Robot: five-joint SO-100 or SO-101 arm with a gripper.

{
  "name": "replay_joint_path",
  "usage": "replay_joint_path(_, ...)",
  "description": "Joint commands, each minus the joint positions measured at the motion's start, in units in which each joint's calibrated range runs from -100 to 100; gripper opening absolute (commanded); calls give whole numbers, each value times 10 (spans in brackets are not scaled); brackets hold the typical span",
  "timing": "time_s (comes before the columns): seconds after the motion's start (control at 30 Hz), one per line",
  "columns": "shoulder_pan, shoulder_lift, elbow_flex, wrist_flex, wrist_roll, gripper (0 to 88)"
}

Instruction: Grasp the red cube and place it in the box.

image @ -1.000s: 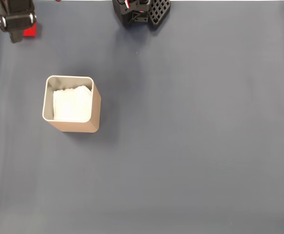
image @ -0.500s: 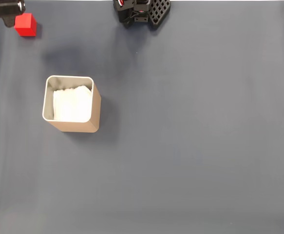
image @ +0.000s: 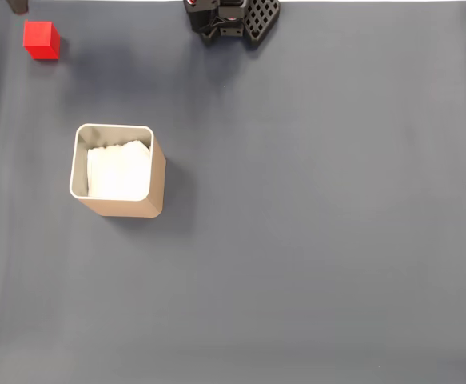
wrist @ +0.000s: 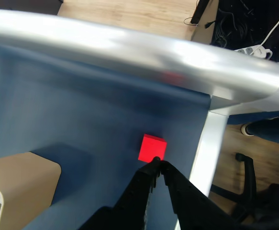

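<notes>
Compared with the frame half a second earlier, the dark gripper body that sat against the left of the cube in the upper left corner of the fixed view has withdrawn almost entirely past the top edge; a small dark remnant (image: 17, 6) remains at the top left, while the cube and the box occupy the same positions as before. One red cube (image: 41, 40) is present, resting on the blue-grey mat (image: 312, 224) in the upper left of the fixed view, free of contact with anything else. One box (image: 119, 171) is present, standing left of centre, below and to the right of the cube and well apart from it. The cube is small, bright red and plain-faced, with a lighter top face and a darker side face. The box is tan with rounded corners, a thin pale rim and white lining inside. The arm base (image: 233, 18), black with a perforated housing, sits at the top centre of the fixed view. In the wrist view, a tan corner of the box (wrist: 19, 191) occupies the lower left, the cube (wrist: 152, 148) lies near the centre on the mat, and the gripper (wrist: 157, 161) rises from the lower edge with its two dark fingertips pressed together, holding nothing, their tips just below the cube's near edge. A silver table frame (wrist: 129, 48) crosses the upper part of the wrist view.
</notes>
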Motion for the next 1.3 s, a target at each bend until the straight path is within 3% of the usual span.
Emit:
replay_joint_path(0.0,15,-37,4,2,5,2)
replay_joint_path(0.43,29,-84,47,3,8,27)
replay_joint_path(0.57,30,-87,49,9,5,106)
replay_joint_path(0.93,30,-79,53,19,-22,425)
replay_joint_path(1.27,26,-54,67,-18,-35,554)
